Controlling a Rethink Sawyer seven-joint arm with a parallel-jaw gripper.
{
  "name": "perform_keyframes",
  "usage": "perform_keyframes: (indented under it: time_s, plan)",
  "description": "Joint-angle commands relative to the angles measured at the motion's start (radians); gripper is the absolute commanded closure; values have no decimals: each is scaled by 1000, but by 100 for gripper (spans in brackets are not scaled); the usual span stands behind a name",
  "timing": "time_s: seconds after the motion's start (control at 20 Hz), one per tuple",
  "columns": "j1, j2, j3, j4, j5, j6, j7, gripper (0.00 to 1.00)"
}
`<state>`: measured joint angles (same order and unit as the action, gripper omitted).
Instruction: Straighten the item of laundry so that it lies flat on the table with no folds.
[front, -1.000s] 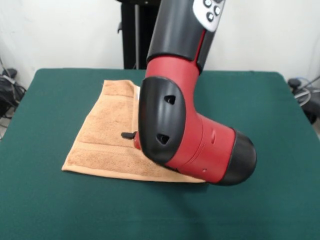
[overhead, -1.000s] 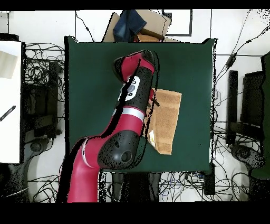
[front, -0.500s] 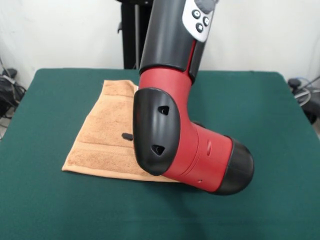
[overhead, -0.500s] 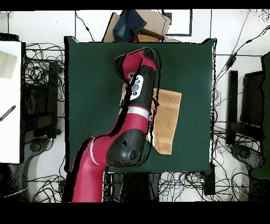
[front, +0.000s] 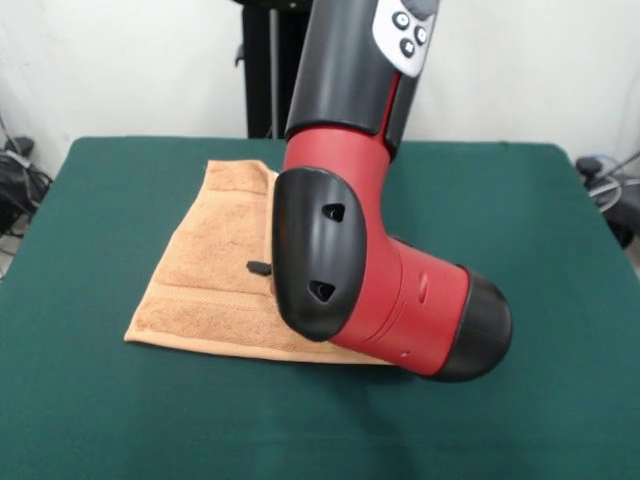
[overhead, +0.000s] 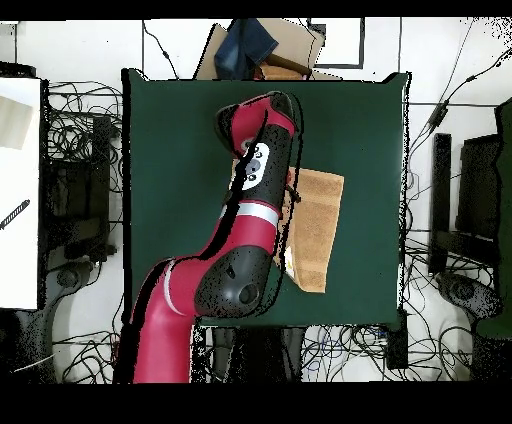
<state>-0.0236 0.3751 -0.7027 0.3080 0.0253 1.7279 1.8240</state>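
Your arm is basically hogging the whole front view right now, a big red and black elbow hanging low over the tan towel and covering a good chunk of it. All you get of the pincer is a little black tip poking out from behind the arm's black cap, right above the towel's middle, so I honestly can't tell whether it's spread, pressed together or pinching cloth, or even whether it touches the cloth at all. The towel sits on the green tabletop, spreading out from the pincer toward the camera in the front view and back toward the pedestal side, with its near edge running in a fairly straight line and a woven band showing just inside that edge. From overhead, the towel shows as a longish strip just beside the arm, with part of it tucked under the arm, and a small white tag peeks out at its edge nearest the robot's base. Loads of bare tabletop lies on the arm's other side.
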Motion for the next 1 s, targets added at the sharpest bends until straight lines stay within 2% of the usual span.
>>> perform_keyframes:
  time_s: [0.05, 0.2, 0.35, 0.55, 1.0]
  plan:
    - [66, -81, 130, 285, -40, -172, 13, 0]
    - [74, -91, 144, 325, -45, -201, 22, 0]
    - [72, -84, 143, 317, -45, -205, 19, 0]
    - [85, -119, 147, 370, -54, -222, 16, 0]
    - [78, -107, 156, 356, -62, -219, 23, 0]
